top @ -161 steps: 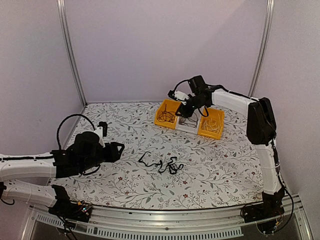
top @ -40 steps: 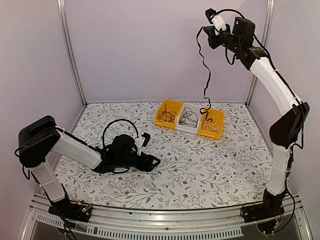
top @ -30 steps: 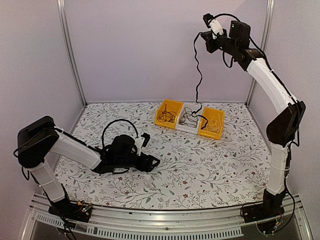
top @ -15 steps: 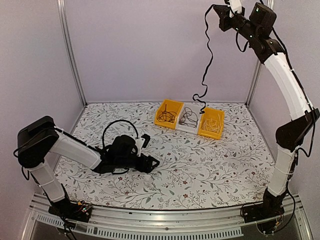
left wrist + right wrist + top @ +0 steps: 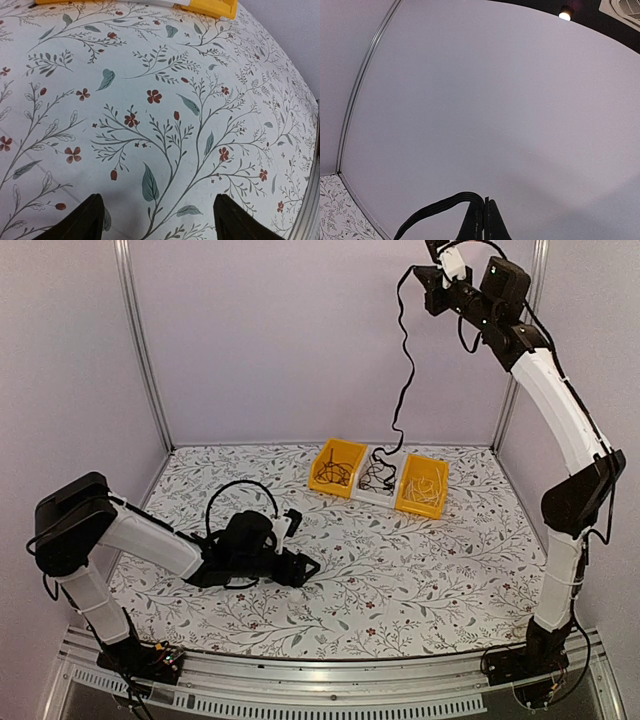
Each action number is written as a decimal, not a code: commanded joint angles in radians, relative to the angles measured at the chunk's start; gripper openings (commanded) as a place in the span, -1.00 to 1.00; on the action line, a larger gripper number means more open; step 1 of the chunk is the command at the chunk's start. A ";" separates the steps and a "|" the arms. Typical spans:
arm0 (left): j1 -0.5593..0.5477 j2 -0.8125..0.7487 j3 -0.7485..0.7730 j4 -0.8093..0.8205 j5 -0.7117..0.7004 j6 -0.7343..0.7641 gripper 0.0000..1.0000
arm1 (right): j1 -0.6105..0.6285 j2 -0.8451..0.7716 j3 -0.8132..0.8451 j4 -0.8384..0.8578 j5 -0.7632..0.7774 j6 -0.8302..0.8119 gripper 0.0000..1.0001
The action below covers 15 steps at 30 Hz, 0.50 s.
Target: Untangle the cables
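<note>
Upper right of the frame, the right hand (image 5: 424, 278) is clenched on a black cable (image 5: 405, 370); the cable hangs down to the white bin (image 5: 368, 497) between two yellow bins (image 5: 345, 448); lower left, the left hand (image 5: 303, 568) sits released and empty, low over the bench (image 5: 430, 570).

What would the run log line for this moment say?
right gripper: raised high, shut on cable | cable: hangs into white middle bin | left gripper: open, empty, low over table
</note>
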<state>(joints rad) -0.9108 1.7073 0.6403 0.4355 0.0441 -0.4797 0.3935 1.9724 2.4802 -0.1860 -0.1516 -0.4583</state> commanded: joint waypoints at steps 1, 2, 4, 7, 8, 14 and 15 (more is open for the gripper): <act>-0.016 -0.040 -0.008 -0.011 -0.010 -0.002 0.57 | 0.001 0.075 -0.009 -0.002 0.007 0.007 -1.00; -0.016 -0.043 -0.011 -0.013 -0.012 -0.005 0.57 | 0.001 0.084 -0.009 -0.003 0.007 0.011 -1.00; -0.017 -0.046 -0.017 -0.013 -0.017 -0.010 0.57 | 0.002 0.101 -0.010 -0.003 0.012 0.009 -1.00; -0.021 -0.050 -0.021 -0.014 -0.022 -0.015 0.57 | -0.008 0.132 -0.020 -0.003 0.028 -0.006 -1.00; -0.022 -0.050 -0.022 -0.015 -0.024 -0.016 0.57 | -0.014 0.139 -0.023 -0.003 0.030 -0.006 -1.00; -0.024 -0.049 -0.021 -0.023 -0.028 -0.020 0.57 | -0.040 0.177 -0.093 -0.011 0.053 -0.041 -1.00; -0.025 -0.048 -0.020 -0.024 -0.029 -0.020 0.57 | -0.041 0.176 -0.121 -0.015 0.052 -0.050 -1.00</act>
<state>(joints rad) -0.9211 1.6794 0.6285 0.4255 0.0296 -0.4919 0.3714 2.1277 2.4226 -0.2008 -0.1253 -0.4747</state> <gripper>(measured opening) 0.784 0.022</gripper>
